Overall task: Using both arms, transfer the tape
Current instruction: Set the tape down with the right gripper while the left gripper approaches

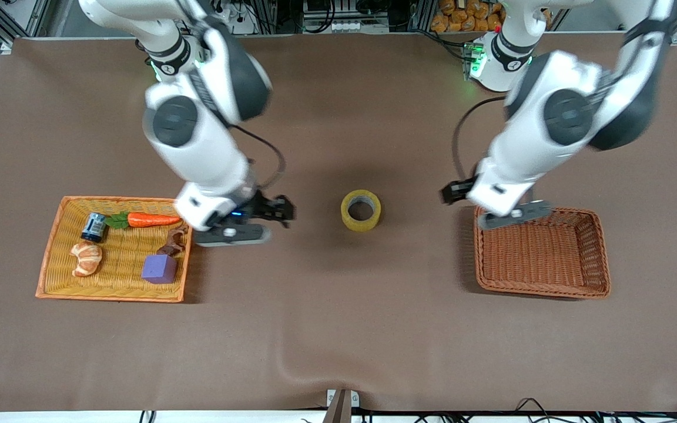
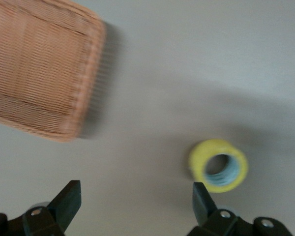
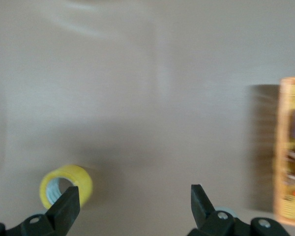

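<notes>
The tape (image 1: 361, 210), a yellowish roll with a grey core, lies flat on the brown table (image 1: 338, 329), midway between the two baskets. It also shows in the left wrist view (image 2: 219, 165) and the right wrist view (image 3: 66, 187). My right gripper (image 1: 277, 210) is open and empty over the table between the orange tray and the tape (image 3: 134, 196). My left gripper (image 1: 455, 191) is open and empty over the table by the brown basket's corner (image 2: 136, 194). Neither gripper touches the tape.
A brown wicker basket (image 1: 544, 291) stands toward the left arm's end (image 2: 39, 73). An orange tray (image 1: 109, 295) toward the right arm's end (image 3: 291, 147) holds a carrot (image 1: 153, 220), a battery (image 1: 94, 227), a croissant (image 1: 87, 258) and a purple cube (image 1: 160, 268).
</notes>
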Motion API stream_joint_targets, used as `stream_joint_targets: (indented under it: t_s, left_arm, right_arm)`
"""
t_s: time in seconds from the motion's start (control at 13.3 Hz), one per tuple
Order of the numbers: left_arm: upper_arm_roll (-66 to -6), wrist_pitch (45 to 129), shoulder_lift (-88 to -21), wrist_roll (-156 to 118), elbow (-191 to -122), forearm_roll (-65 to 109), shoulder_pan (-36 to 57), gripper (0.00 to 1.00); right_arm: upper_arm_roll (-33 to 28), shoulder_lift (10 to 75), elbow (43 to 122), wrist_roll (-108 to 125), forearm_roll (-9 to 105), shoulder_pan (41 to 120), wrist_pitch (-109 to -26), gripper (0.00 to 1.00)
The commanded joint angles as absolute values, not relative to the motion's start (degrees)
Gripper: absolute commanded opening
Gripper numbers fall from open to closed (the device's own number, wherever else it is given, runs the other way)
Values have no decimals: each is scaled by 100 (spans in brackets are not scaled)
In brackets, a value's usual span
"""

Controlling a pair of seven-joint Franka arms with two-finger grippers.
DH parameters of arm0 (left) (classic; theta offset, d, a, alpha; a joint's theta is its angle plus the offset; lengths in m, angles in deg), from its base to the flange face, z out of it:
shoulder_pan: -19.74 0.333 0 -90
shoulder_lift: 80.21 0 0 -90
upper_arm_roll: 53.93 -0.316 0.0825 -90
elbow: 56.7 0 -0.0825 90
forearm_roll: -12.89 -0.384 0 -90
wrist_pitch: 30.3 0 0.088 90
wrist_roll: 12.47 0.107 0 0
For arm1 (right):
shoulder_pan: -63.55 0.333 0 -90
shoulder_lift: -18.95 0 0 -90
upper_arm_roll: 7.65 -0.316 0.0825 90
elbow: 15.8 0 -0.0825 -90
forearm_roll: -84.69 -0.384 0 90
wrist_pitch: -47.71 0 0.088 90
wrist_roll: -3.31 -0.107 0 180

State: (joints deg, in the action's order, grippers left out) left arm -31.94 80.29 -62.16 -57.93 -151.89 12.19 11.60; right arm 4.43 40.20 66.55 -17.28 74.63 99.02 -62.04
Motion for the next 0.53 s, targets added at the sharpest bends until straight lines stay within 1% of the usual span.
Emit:
stream_joint_targets:
  t_s: [0.0,0.07,0.15,0.22,0.38,0.45]
  left_arm:
    - [-3231,8972,-5528,-7060,-15092,1246,324,100]
    - [-3240,9385,-5273,-7361,-15118,1176,69,100]
    - [-3240,9554,-5044,-7503,-15127,931,-72,100]
    - [-3231,9573,-4868,-7583,-15136,694,-117,100]
    - [-3231,9600,-4700,-7593,-15328,245,-109,100]
    - [-3223,9600,-4638,-7593,-15408,95,-83,100]
  right_arm:
    - [333,3171,7280,-554,7484,9196,-5674,100]
    - [351,3021,7254,-130,7537,8933,-5505,100]
    - [342,2872,7262,30,7807,8695,-5434,100]
    - [333,2731,7271,102,8071,8493,-5364,100]
    - [333,2432,7288,417,8152,8150,-5075,100]
    - [333,2283,7323,506,8152,8008,-4777,100]
